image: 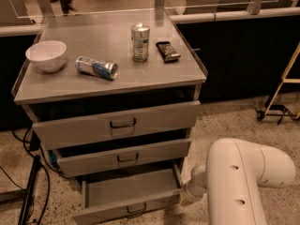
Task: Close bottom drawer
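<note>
The bottom drawer (pixel 126 191) of the grey metal cart is pulled out the farthest of the three, with its flat grey tray bare and its small dark pull handle (pixel 136 209) at the front panel's centre. My white arm (pixel 239 182) fills the lower right. My gripper (pixel 183 197) is at the drawer's front right corner, mostly hidden behind the arm's wrist. The middle drawer (pixel 124 157) and top drawer (pixel 119 124) stand slightly open above it.
On the cart top (pixel 61 86) sit a white bowl (pixel 46 55), a can lying on its side (pixel 96 68), an upright can (pixel 140 42) and a dark snack bar (pixel 168 51). Black cables (pixel 29 191) run down the left. A wheeled yellow frame (pixel 281 93) stands at the right.
</note>
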{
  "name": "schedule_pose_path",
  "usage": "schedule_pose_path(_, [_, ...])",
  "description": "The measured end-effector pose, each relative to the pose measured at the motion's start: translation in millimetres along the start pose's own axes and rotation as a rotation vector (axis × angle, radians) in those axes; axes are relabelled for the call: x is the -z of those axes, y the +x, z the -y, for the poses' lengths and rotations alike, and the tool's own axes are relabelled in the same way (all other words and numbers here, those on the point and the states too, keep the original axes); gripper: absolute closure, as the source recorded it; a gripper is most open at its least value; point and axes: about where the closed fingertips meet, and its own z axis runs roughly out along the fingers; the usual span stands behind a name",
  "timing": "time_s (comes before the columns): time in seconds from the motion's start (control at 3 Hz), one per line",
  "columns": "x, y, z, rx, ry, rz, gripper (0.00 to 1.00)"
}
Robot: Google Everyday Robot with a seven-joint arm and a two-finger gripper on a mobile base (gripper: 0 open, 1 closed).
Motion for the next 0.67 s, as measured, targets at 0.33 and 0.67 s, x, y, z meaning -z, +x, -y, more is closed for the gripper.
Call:
schedule_pose_path(0.33, [5,-21,1,-0.034,0.003,0.051,1.00])
schedule_pose_path(0.67, [7,-54,-6,-0.067,0.021,0.100,1.00])
